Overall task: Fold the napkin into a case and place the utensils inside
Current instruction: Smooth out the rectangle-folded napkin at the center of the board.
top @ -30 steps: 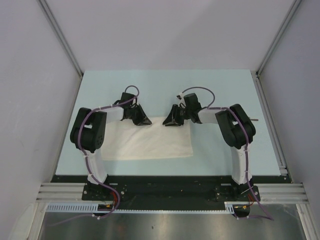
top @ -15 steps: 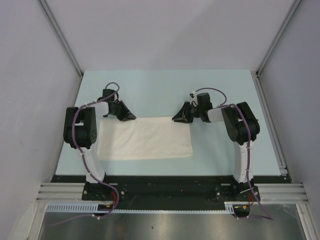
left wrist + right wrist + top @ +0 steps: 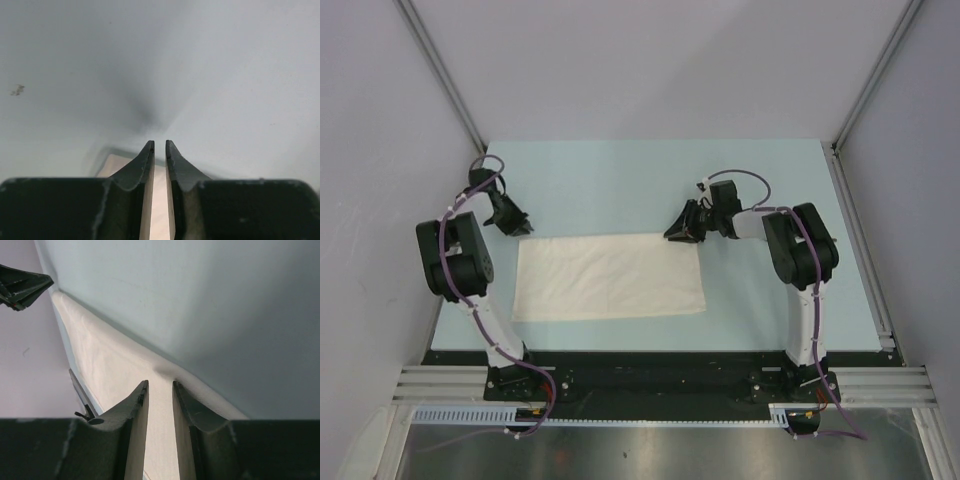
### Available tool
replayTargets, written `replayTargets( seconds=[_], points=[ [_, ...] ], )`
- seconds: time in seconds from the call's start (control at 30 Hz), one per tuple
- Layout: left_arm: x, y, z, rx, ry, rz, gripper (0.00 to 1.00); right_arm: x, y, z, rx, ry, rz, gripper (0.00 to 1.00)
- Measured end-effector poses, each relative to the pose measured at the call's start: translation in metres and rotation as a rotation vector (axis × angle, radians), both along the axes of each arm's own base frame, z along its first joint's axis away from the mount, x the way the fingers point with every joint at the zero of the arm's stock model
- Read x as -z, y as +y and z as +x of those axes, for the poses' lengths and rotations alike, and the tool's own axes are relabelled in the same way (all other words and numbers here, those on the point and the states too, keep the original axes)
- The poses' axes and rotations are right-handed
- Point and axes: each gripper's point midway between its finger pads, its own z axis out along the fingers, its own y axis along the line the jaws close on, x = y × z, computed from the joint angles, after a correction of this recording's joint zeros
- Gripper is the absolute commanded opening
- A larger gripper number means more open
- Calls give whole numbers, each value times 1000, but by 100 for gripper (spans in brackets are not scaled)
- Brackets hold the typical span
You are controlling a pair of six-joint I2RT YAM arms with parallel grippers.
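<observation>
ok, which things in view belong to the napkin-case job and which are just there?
Job:
- white rectangular cloth napkin
- left arm's black fingers, at its far-left corner
- right arm's black fingers, at its far edge
- utensils, mostly hidden behind the right arm

Just there:
- pale blue table top
- grey enclosure walls
- purple arm cables

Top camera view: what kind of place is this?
Probably a robot test booth in a lab: a left arm and right arm bolted at the edge of a pale blue table, plain grey walls held by metal rails, and a napkin laid flat.
</observation>
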Motion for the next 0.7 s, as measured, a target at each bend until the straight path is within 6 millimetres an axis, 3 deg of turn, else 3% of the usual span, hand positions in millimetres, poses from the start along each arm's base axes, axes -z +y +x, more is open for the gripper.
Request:
replayTargets(
  seconds=[0.13, 0.27, 0.4, 0.53, 0.7],
  points=[
    [-16, 11, -1, -13, -38, 62, 22, -3, 8, 4, -15, -26, -57, 36],
    [-47, -12, -14, 8, -132, 24, 22, -13, 33, 0, -61, -67, -82, 41],
    [-64, -70, -34, 86, -220, -88, 21, -29, 69, -12, -123, -104, -57, 43],
    [-51, -140, -59, 215, -198, -215, 21, -38, 108, -16, -171, -127, -2, 43],
    [-38, -203, -99, 368, -139, -290, 22, -17, 131, -18, -183, -85, 29, 42]
  ],
)
